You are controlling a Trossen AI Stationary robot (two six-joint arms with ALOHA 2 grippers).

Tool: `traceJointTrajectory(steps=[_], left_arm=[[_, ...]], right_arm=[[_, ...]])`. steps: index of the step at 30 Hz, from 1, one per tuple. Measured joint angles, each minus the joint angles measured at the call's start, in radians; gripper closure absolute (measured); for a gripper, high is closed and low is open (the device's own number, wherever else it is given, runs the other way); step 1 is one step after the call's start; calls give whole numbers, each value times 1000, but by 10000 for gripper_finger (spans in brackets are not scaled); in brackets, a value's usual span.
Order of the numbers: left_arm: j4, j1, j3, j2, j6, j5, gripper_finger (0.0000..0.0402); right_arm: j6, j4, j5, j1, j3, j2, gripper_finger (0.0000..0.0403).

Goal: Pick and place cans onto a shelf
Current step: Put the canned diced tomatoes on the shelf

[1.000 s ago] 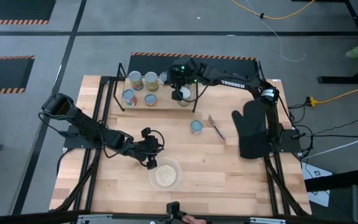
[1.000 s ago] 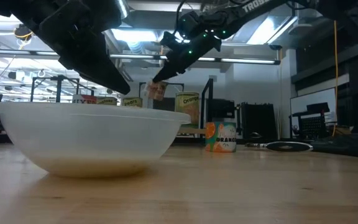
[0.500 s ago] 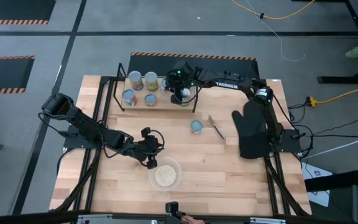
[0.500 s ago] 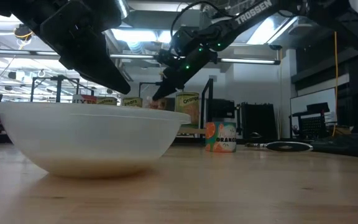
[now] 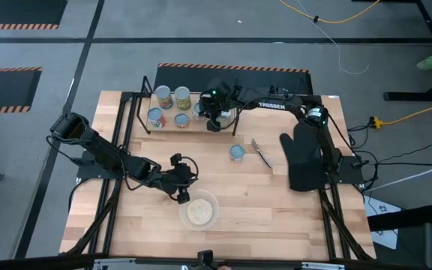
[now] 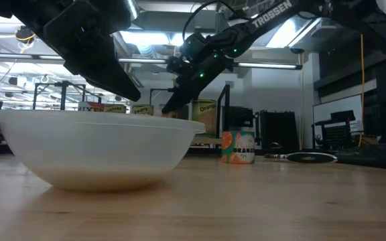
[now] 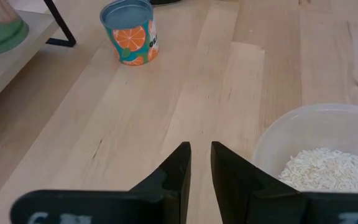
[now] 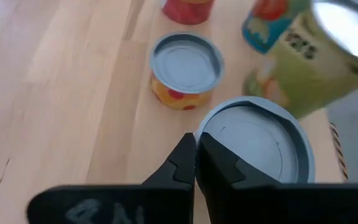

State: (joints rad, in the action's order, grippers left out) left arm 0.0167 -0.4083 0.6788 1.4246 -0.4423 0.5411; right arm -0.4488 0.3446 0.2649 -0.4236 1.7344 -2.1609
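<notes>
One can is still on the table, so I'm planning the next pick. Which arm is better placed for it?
Probably the right: its gripper is over the shelf, close to the loose can. The left gripper sits beside the bowl, farther off.

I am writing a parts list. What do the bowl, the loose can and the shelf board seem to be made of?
The bowl looks like cloudy, see-through plastic: rice shows through its wall. The loose can seems metal, with a dull ridged lid and a printed orange label. The shelf board looks like pale wood with a plain surface.
</notes>
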Motion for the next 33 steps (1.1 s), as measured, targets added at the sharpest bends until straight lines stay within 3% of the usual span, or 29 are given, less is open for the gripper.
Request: traceJointTrajectory(steps=[19, 33], left_arm=[[0, 0, 0, 0, 0, 0, 347], [0, 0, 0, 0, 0, 0, 347]], right_arm=[[-1, -12, -1, 9, -5, -5, 385], [-2, -15, 0, 9, -5, -5, 333]])
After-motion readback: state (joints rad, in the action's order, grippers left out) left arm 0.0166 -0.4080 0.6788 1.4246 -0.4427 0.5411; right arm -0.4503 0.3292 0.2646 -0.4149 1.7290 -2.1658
